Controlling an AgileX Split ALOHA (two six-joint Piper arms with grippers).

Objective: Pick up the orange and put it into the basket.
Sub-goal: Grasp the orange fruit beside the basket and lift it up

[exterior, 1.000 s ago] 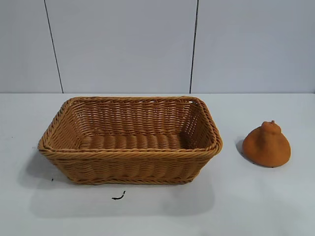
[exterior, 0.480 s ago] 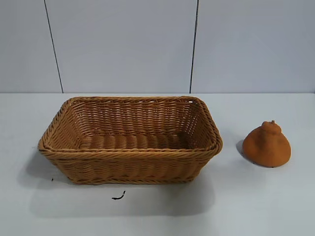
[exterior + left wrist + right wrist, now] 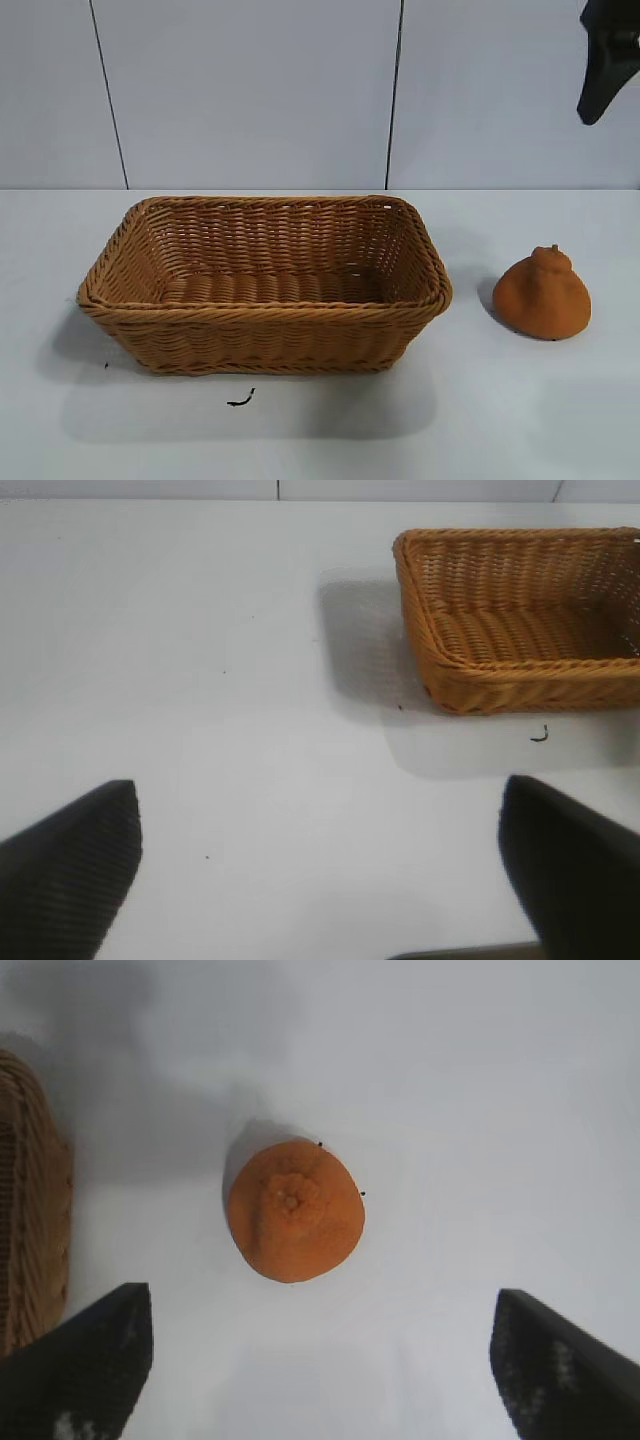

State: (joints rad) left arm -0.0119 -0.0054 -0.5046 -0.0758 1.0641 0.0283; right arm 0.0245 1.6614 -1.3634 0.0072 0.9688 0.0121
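Newly arrived right gripper (image 3: 318, 1360), jaws spread wide, hangs above dull-orange knobby orange (image 3: 295, 1210), knob pointing up toward it.

Orange (image 3: 542, 295): matte dull orange, finely pitted skin. Wicker basket (image 3: 262, 315): tan-brown, horizontal woven bands, braided rim. Table (image 3: 520, 410): plain white with a small black mark (image 3: 240, 399) at lower centre; right gripper (image 3: 320, 1360) fingers black, ribbed texture.
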